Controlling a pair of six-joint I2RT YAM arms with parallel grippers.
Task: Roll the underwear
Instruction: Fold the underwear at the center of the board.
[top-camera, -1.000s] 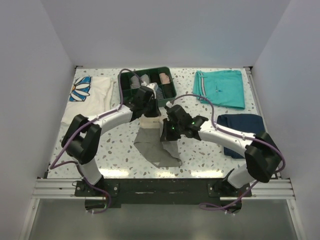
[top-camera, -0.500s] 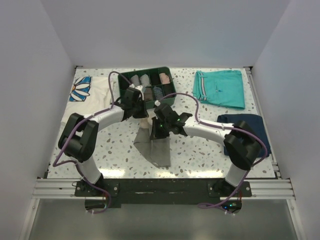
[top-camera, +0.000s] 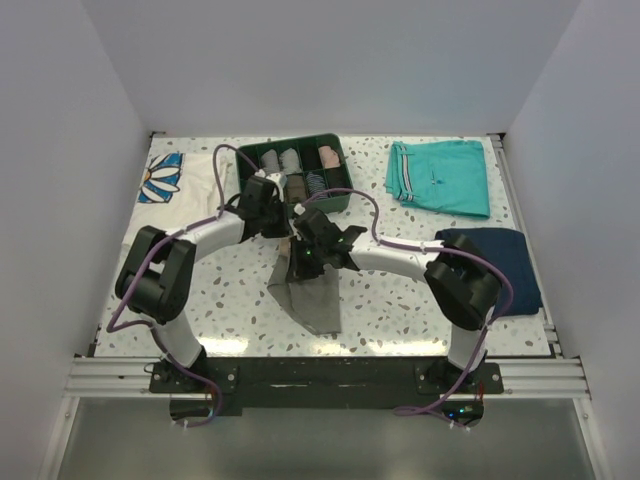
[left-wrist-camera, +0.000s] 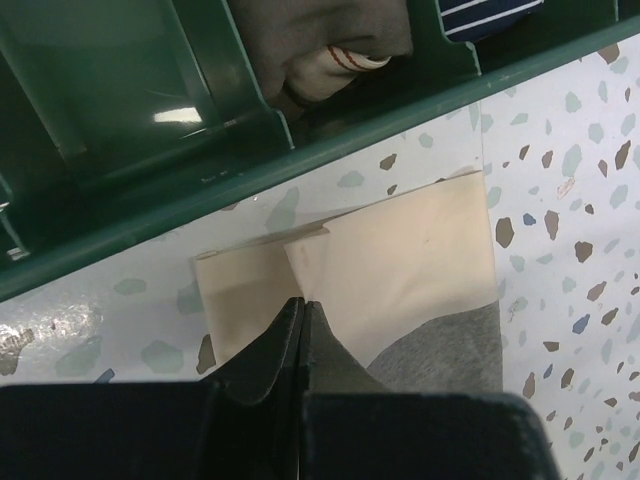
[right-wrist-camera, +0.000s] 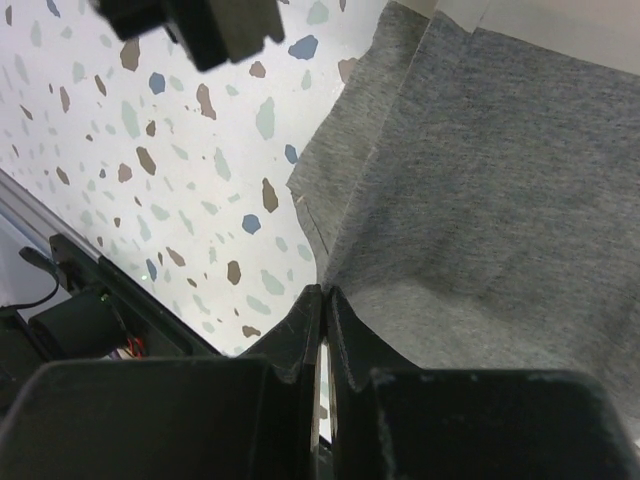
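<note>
Pinching with both arms at mid-frame of the top view: the left gripper (left-wrist-camera: 303, 305) is clenched on the smooth beige waistband of the underwear (top-camera: 312, 295), fingertips closed at a doubled-over fold of that band. The right gripper (right-wrist-camera: 322, 295) is clenched on the grey part, and the knit cloth draws up in a crease to its tips. The underwear lies on the counter (top-camera: 230, 300), just in front of the green tray (top-camera: 290, 142), waistband toward the tray and grey body tapering toward the lower edge of the frame. The grey fabric reads as a fine heathered jersey with a stitched seam. The counter is glossy white terrazzo with blue, brown and green flecks. The tray is hard green plastic with divider walls, and its compartments hold rolled cloths, one navy-and-white striped. A white garment (top-camera: 190, 180) at upper left carries a daisy print. Flat teal shorts (top-camera: 440, 175) sit at upper right, and a folded navy garment (top-camera: 510, 265) at right.
</note>
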